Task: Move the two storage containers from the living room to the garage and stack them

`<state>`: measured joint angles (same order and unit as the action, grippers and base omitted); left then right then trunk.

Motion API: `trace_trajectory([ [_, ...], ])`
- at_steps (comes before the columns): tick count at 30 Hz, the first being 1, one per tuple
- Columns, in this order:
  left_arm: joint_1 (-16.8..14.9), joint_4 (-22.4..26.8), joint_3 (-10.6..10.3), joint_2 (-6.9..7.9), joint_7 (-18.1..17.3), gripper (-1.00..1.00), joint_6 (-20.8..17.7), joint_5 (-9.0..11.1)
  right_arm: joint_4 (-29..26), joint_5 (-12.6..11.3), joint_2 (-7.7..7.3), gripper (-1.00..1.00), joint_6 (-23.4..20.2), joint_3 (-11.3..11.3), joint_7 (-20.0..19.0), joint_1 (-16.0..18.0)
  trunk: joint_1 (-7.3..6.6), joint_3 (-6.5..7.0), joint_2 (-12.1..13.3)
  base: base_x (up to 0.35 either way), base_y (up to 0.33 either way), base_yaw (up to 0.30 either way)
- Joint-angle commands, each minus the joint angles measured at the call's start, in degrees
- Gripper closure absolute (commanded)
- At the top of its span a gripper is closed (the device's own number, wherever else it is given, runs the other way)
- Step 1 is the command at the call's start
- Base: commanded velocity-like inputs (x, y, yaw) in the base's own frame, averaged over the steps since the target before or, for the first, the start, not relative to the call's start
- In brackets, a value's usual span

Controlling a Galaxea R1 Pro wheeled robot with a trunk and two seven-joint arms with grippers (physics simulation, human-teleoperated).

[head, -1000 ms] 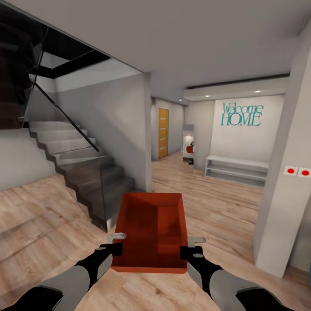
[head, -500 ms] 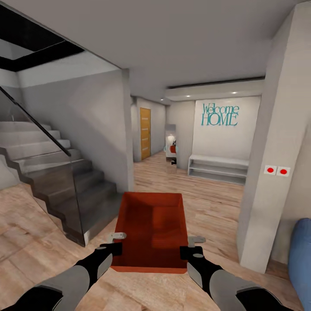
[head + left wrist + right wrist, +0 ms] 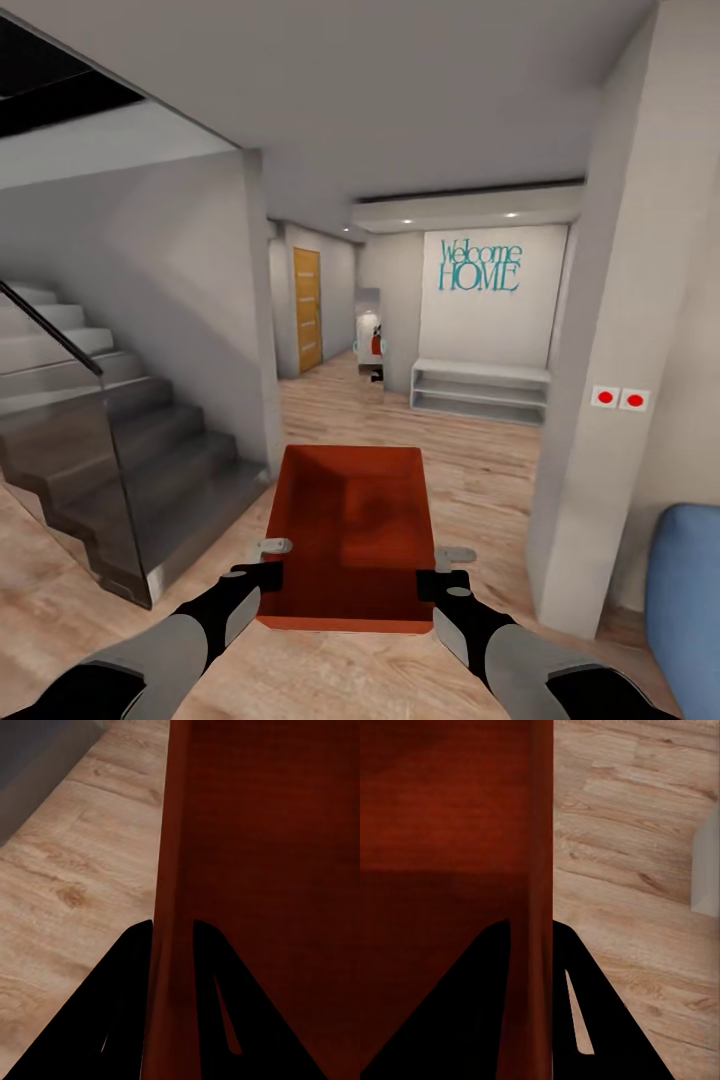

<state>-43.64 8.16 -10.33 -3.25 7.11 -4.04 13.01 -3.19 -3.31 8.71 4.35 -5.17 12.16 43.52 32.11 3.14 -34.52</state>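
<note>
I carry one orange-red storage container, open-topped and empty, in front of me above a light wood-plank floor. My left gripper is shut on its left wall, and my right gripper is shut on its right wall. The left wrist view has the thin red wall pinched between two black fingers. In the right wrist view the other wall sits between black fingers the same way. The garage is out of view.
A grey staircase with a glass balustrade rises on the left. A white pillar with two red buttons stands on the right, a blue seat beside it. Ahead, a hallway leads past a wooden door and a low white shelf.
The whole view has swung right and moved forward: the stairs and pillar slid left, and the blue seat came in on the right. The container stays held the same way.
</note>
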Motion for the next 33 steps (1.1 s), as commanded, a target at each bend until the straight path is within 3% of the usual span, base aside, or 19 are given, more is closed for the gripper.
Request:
trace_trajectory([
  [1, -0.04, 0.28, 1.98, 0.0, 0.71, 1.0, 0.61, -0.89, 0.29, -1.17, -0.01, 1.0, 0.3, -0.28, 0.7, -0.01, 0.05, -0.01, -0.02, 0.322, 0.0, -0.005],
  [33, -0.04, 0.28, 2.01, 0.0, 0.71, 1.0, 0.61, -0.9, 0.29, -1.17, -0.01, 1.0, 0.3, -0.28, 0.68, -0.01, 0.05, -0.01, -0.02, 0.322, 0.0, 0.0],
])
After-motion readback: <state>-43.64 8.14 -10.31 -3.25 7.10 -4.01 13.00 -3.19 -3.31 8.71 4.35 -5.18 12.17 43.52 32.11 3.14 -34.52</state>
